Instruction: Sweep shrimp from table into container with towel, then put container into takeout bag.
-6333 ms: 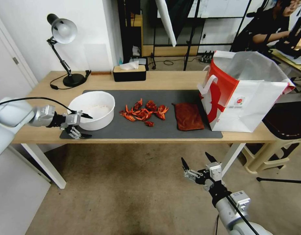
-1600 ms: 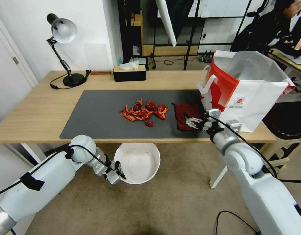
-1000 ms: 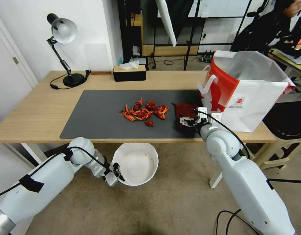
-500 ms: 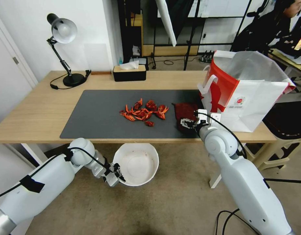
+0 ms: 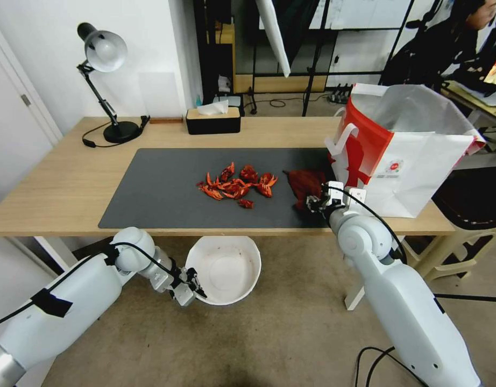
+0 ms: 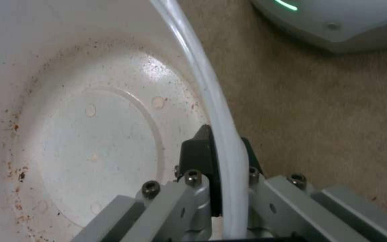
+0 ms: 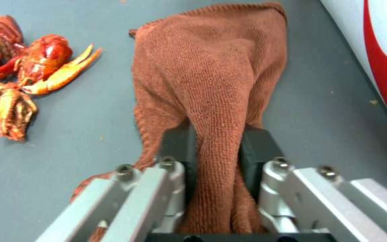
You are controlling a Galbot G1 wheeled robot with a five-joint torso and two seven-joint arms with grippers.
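Currently the sweep step is being set up, nothing swept yet. Right tool is at the near right part of the dark mat, its black pads pinched on a bunched fold of the towel; the cloth's far edge rests on the mat, the gathered middle pulled up between the pads. Shrimp lie in a loose pile mid-mat, just beside the towel on its left, apart from it; none in the bowl. Takeout bag stands upright and open on the tabletop at the right end, close behind the right tool.

Left tool is below the tabletop's front edge, clamped on the rim of the container: one pad inside the wall, one outside. Bowl hangs mouth-up over the floor, roughly under the near edge in front of the pile. Interior bare but for reddish specks.

Judgement: next move calls for the towel to get behind the pile's far side and drag it toward the near edge, with the bowl's rim tucked close under that edge. Claws may snag or scatter sideways.
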